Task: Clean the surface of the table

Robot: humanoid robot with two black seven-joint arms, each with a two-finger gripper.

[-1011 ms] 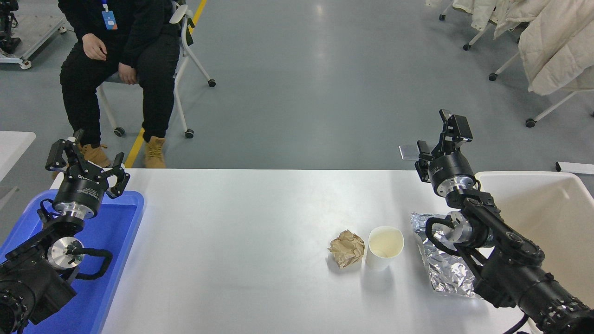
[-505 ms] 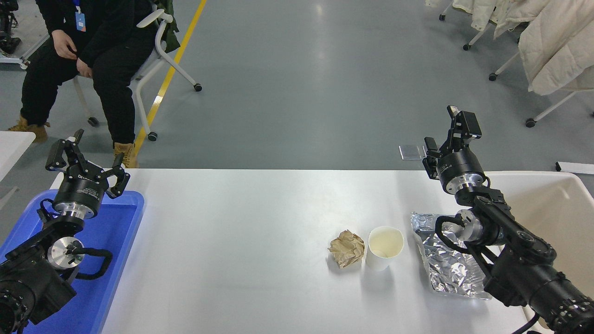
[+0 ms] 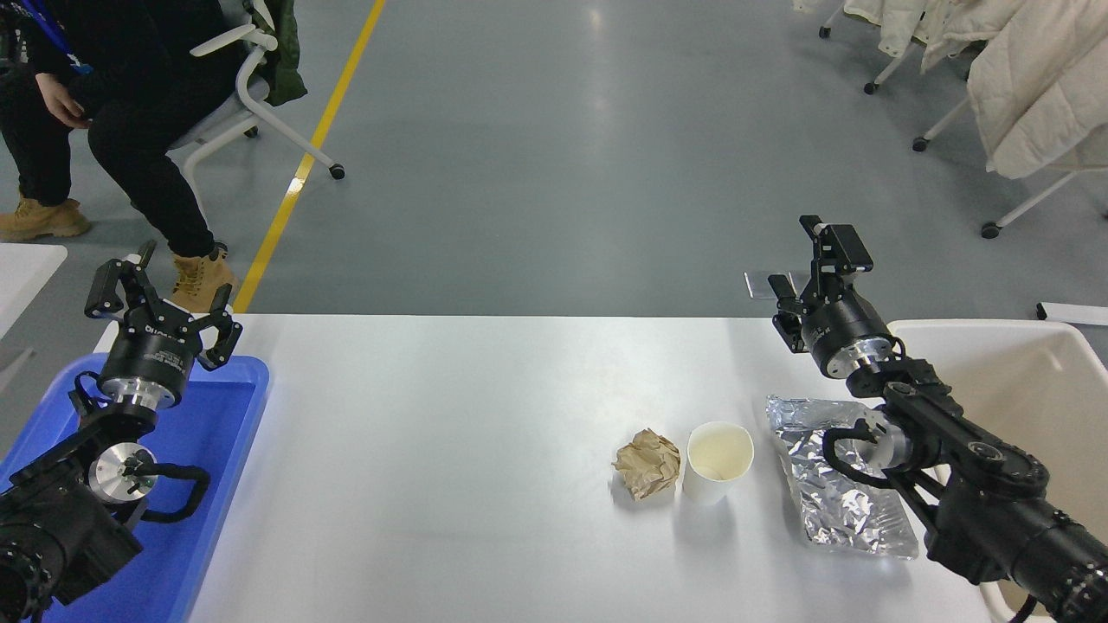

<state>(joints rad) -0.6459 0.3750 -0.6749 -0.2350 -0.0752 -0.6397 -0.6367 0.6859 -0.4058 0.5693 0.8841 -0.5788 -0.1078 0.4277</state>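
Note:
The white table surface (image 3: 450,415) fills the lower half of the head view. On it, right of centre, lie a crumpled brown paper ball (image 3: 647,463), an upright white paper cup (image 3: 718,463) touching it, and a crinkled sheet of silver foil (image 3: 835,489). My right gripper (image 3: 807,260) is open and empty, raised above the table's far right edge, behind the foil. My left gripper (image 3: 160,298) is open and empty, parked over the far end of the blue tray.
A blue plastic tray (image 3: 216,450) sits at the left edge under my left arm. A cream-white bin (image 3: 1030,381) stands at the right edge. A person (image 3: 112,95) sits on a rolling chair beyond the far left corner. Coats hang at the top right.
My right arm has swung, its gripper shifting slightly left, uncovering more of the foil. The seated person has rolled away to the left. The left arm has not moved.

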